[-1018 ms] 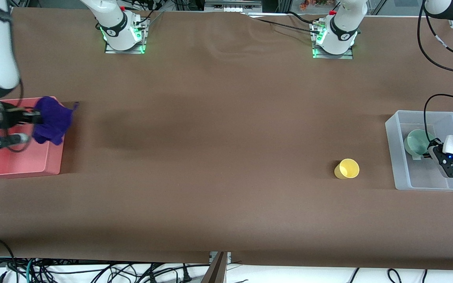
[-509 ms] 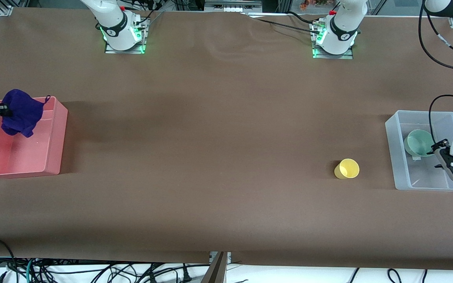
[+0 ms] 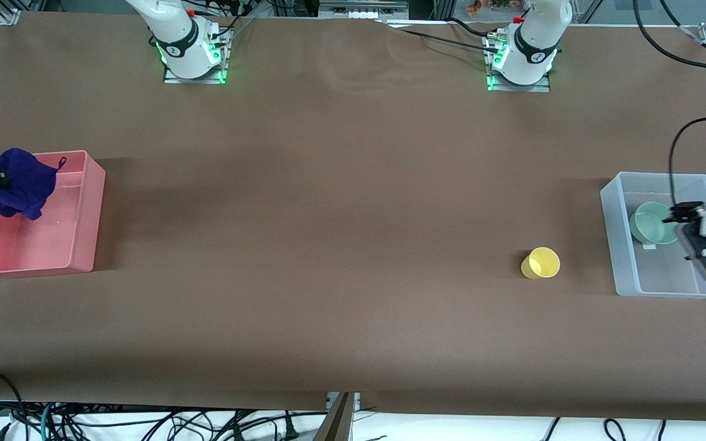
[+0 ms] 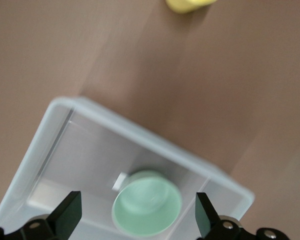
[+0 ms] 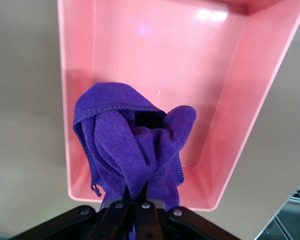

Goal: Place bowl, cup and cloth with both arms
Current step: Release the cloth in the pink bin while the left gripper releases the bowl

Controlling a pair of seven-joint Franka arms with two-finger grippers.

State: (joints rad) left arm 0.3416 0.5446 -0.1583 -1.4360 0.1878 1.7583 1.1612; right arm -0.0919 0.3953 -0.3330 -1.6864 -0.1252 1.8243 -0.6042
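The mint-green bowl (image 3: 651, 223) stands in the clear bin (image 3: 616, 257) at the left arm's end of the table. It also shows in the left wrist view (image 4: 147, 202). My left gripper (image 3: 695, 240) is open and empty over the bin, beside the bowl, its fingers (image 4: 67, 217) spread wide of the bowl. The yellow cup (image 3: 542, 263) stands on the table beside the clear bin and shows at the edge of the left wrist view (image 4: 187, 4). My right gripper (image 5: 138, 202) is shut on the purple cloth (image 3: 23, 182), which hangs bunched (image 5: 135, 150) over the pink bin (image 3: 77, 245).
The pink bin (image 5: 155, 60) at the right arm's end of the table has nothing else inside. The clear bin (image 4: 55, 130) holds only the bowl. The two arm bases (image 3: 190, 52) (image 3: 521, 58) stand along the table edge farthest from the front camera.
My right gripper has carried the cloth toward the right arm's end of the table, now over the pink bin. My left gripper has drawn back from the bowl, which stays in the clear bin.
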